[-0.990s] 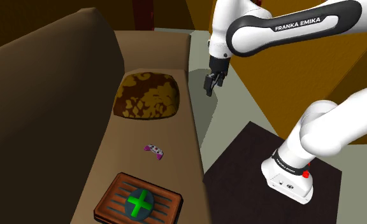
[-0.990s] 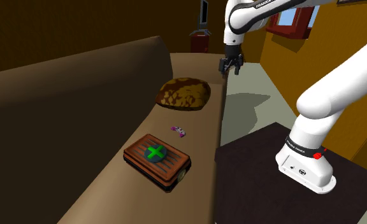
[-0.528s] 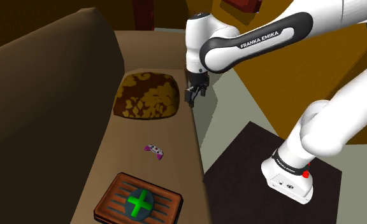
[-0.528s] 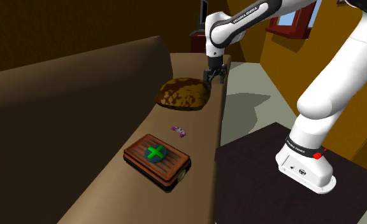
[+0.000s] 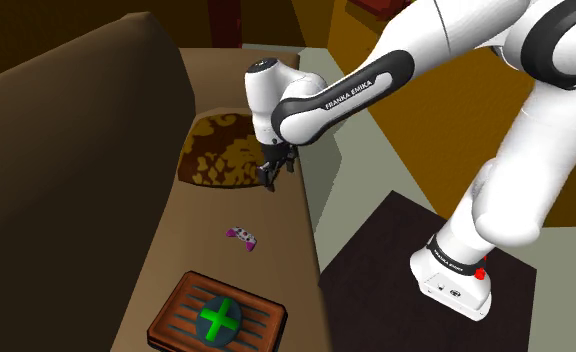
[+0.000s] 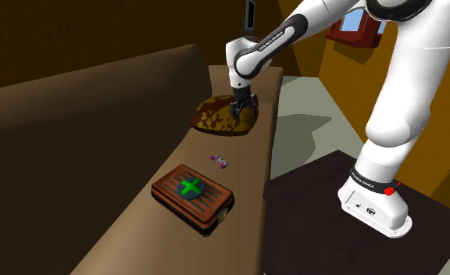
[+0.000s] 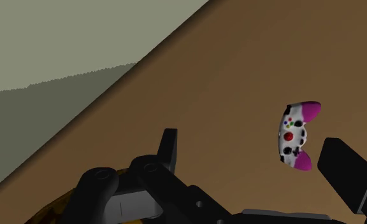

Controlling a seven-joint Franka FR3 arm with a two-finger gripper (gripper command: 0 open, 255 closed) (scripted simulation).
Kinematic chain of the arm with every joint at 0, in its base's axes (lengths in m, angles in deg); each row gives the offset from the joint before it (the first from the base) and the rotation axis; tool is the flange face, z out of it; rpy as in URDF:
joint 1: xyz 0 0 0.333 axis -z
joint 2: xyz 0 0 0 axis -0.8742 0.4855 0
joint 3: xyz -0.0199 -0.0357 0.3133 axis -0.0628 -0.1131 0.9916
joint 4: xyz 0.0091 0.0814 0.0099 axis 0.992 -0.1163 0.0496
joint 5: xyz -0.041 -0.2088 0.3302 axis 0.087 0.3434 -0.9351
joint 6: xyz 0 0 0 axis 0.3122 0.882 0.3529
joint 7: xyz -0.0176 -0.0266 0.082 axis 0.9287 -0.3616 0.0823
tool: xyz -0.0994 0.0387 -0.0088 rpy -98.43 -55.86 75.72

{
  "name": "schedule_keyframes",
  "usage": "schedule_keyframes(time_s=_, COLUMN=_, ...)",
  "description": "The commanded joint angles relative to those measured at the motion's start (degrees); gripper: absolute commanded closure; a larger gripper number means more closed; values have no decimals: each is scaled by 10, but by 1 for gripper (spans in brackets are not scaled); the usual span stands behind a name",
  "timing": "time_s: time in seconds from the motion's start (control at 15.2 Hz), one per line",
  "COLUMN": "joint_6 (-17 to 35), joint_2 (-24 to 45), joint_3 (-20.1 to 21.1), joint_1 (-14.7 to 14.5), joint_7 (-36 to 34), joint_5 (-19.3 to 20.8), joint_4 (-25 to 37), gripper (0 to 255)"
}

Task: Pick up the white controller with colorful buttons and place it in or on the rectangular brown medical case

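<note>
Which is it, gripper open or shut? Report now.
Open. The wrist view shows the gripper with fingers apart, clasping nothing; the white controller lies on the brown seat beyond.

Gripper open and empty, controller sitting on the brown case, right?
No: the controller lies on the sofa seat between the cushion and the case, touching neither, as the shoulder view shows. The gripper is open and empty.

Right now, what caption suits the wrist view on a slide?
Open gripper hovers over a brown seat, white controller with magenta grips lying ahead.
</note>
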Motion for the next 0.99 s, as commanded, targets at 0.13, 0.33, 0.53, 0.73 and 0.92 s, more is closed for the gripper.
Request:
schedule_keyframes(time_s=0.13, joint_6=-3, joint_2=97, joint_3=3, joint_1=-23, joint_7=-41, joint_5=34, joint_4=75, gripper=0)
schedule_keyframes(time_s=0.33, joint_6=-12, joint_2=169, joint_3=1, joint_1=-46, joint_7=-66, joint_5=56, joint_4=137, gripper=0)
schedule_keyframes(time_s=0.53, joint_6=-25, joint_2=242, joint_3=-4, joint_1=-70, joint_7=-85, joint_5=74, joint_4=206, gripper=0)
schedule_keyframes(time_s=0.73, joint_6=-45, joint_2=316, joint_3=-11, joint_1=-96, joint_7=-97, joint_5=87, joint_4=285, gripper=0)
schedule_keyframes(time_s=0.92, joint_6=-71, joint_2=394, joint_3=-18, joint_1=-122, joint_7=-104, joint_5=96, joint_4=376, gripper=0)
